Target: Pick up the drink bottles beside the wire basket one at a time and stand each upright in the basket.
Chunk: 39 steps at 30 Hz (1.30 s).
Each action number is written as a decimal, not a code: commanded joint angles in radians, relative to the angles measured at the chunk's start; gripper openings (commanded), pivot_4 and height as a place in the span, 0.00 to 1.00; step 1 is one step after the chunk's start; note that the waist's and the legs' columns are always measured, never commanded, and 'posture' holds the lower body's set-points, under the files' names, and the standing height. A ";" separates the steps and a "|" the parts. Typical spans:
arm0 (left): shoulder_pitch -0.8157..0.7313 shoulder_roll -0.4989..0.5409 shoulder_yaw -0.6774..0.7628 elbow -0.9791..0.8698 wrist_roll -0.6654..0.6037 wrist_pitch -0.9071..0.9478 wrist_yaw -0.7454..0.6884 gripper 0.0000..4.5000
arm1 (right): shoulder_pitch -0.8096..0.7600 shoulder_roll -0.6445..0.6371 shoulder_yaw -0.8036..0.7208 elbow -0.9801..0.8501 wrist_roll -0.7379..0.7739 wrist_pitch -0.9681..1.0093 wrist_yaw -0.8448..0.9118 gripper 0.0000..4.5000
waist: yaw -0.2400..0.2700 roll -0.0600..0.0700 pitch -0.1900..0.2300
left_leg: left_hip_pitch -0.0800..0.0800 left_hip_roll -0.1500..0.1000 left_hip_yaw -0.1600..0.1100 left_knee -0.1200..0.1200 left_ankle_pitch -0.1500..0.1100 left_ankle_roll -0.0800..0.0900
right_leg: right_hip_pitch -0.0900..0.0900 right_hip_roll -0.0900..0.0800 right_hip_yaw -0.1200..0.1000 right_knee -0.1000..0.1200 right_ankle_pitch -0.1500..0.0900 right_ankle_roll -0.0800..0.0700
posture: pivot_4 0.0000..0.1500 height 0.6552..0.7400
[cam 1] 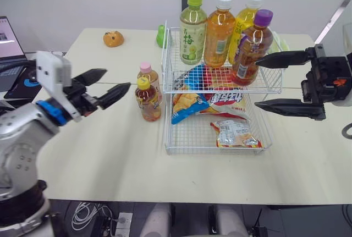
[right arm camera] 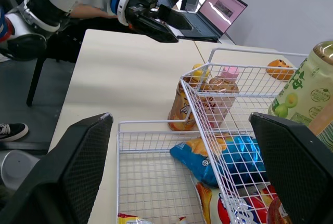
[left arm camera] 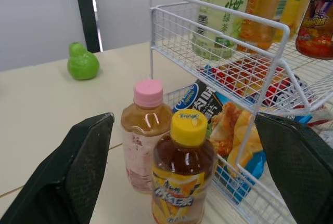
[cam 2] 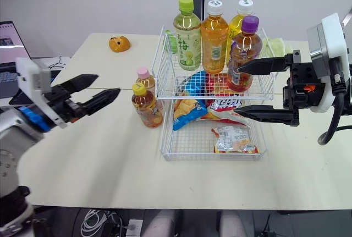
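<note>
The yellow-capped tea bottle [cam 1: 148,100] is found upright on the worktop [cam 1: 110,154] just left of the wire basket [cam 1: 192,133], directly ahead of the nearer left hand [cam 1: 116,79], fingers spread apart; the right hand [cam 1: 257,82] is likewise spread.

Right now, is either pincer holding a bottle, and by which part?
Nothing is held: left pincer open, short of the yellow-capped bottle; right pincer open beside the purple-capped bottle.

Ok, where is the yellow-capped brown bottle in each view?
Left eye view: small brown yellow-capped bottle, just left of the white wire basket.
Right eye view: same spot.
Left wrist view: in front of the pink-capped bottle.
Right wrist view: behind the basket's corner.
Shared landmark: the pink-capped bottle.
</note>
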 commanded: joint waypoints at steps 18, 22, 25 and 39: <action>-0.078 -0.278 -0.344 -0.036 0.271 -0.041 0.523 0.99 | -0.051 -0.004 -0.022 0.009 -0.015 -0.003 0.024 1.00 | 0.000 0.000 0.000 | 0.000 0.000 0.001 0.000 0.000 0.000 | 0.000 0.001 0.000 0.000 0.000 0.000 | 1.00 1.00; -0.091 -0.297 -0.374 -0.016 0.307 -0.066 0.541 0.99 | -0.053 -0.004 -0.023 0.011 -0.014 -0.003 0.025 1.00 | 0.000 0.000 0.000 | 0.000 -0.001 0.001 0.000 0.000 0.000 | 0.000 0.001 0.000 0.000 0.000 0.000 | 1.00 1.00; -0.088 -0.305 -0.389 -0.009 0.323 -0.080 0.540 0.95 | -0.052 -0.006 -0.025 0.011 -0.013 -0.002 0.025 1.00 | 0.000 0.000 0.000 | 0.000 -0.001 0.001 0.000 0.000 0.000 | 0.000 0.001 0.000 0.000 0.000 0.000 | 1.00 1.00; -0.062 -0.323 -0.378 -0.033 0.343 -0.077 0.528 0.30 | -0.049 -0.004 -0.027 0.017 -0.021 -0.013 0.028 1.00 | 0.000 0.000 0.000 | 0.000 -0.001 0.001 0.000 0.000 0.000 | 0.000 0.001 0.000 0.000 0.000 0.000 | 1.00 1.00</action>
